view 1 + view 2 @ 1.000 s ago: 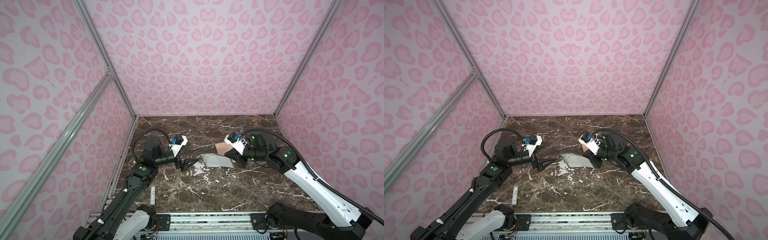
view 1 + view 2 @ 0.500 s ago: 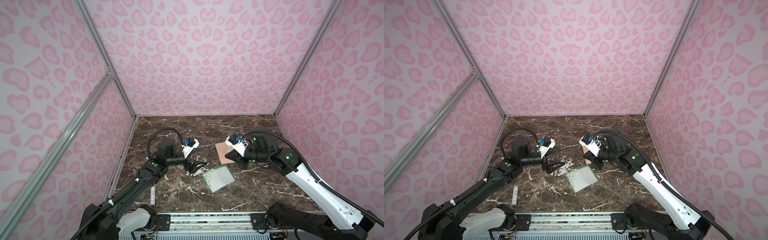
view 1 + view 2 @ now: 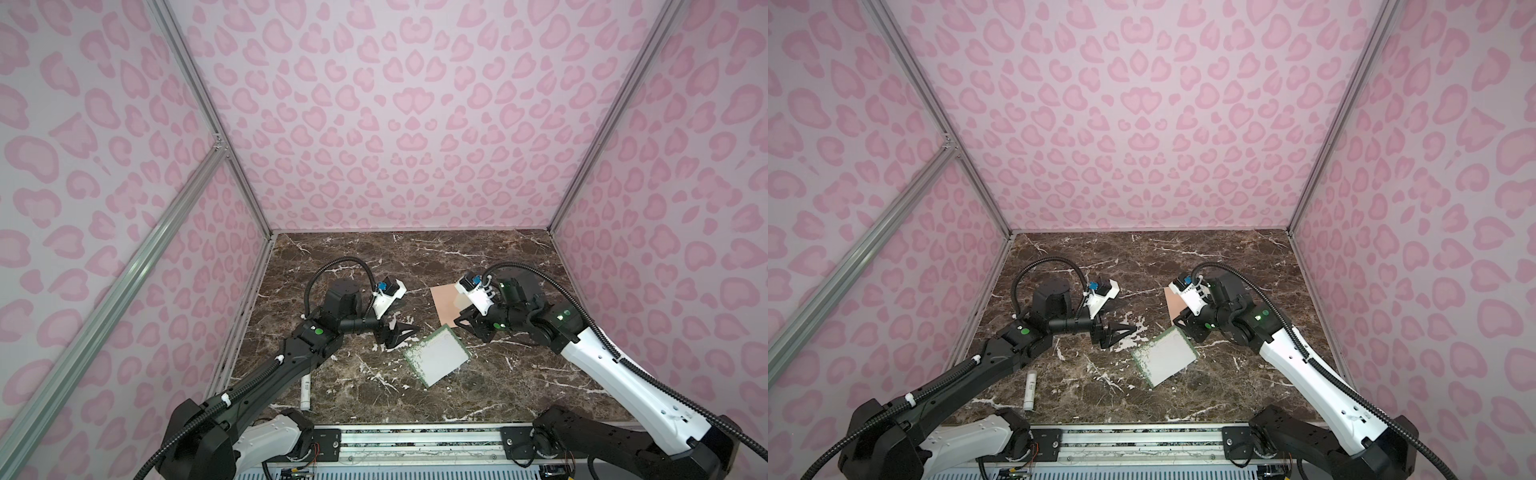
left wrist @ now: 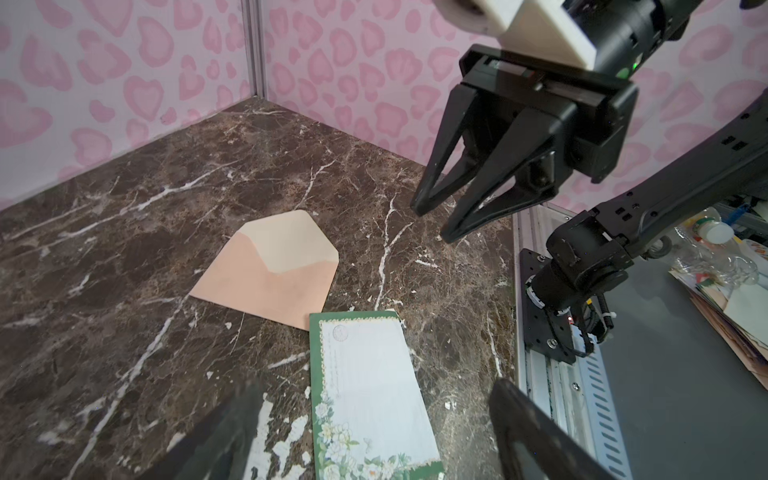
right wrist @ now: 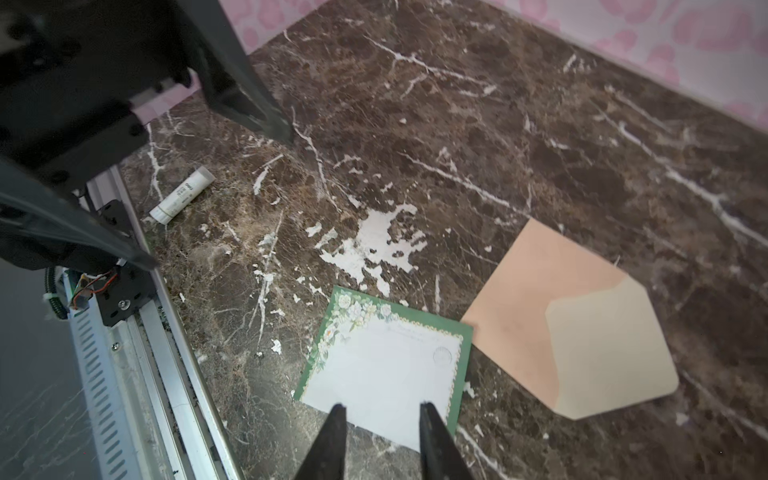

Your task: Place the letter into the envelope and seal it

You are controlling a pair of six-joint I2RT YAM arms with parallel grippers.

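Observation:
The letter (image 3: 437,355) (image 3: 1165,355), a white card with a green flowered border, lies flat on the marble, held by nothing. Its far corner touches the peach envelope (image 3: 444,305) (image 3: 1176,306), which lies flat with its flap open and pale inside showing (image 4: 274,274) (image 5: 561,324). My left gripper (image 3: 405,332) (image 4: 374,384) hovers open just left of the letter (image 4: 370,395). My right gripper (image 3: 461,322) (image 5: 382,406) hangs over the letter's (image 5: 386,357) right edge, jaws a little apart with nothing between them. In both top views my right wrist camera hides part of the envelope.
A small white glue stick (image 3: 305,390) (image 3: 1030,390) (image 5: 183,194) lies near the front left by the left arm. Pink patterned walls close in three sides. The metal rail (image 3: 415,440) runs along the table's front edge.
The letter left my right gripper, where it hung tilted, and now lies flat nearer the front. My right jaws have parted. My left arm swung in towards the middle.

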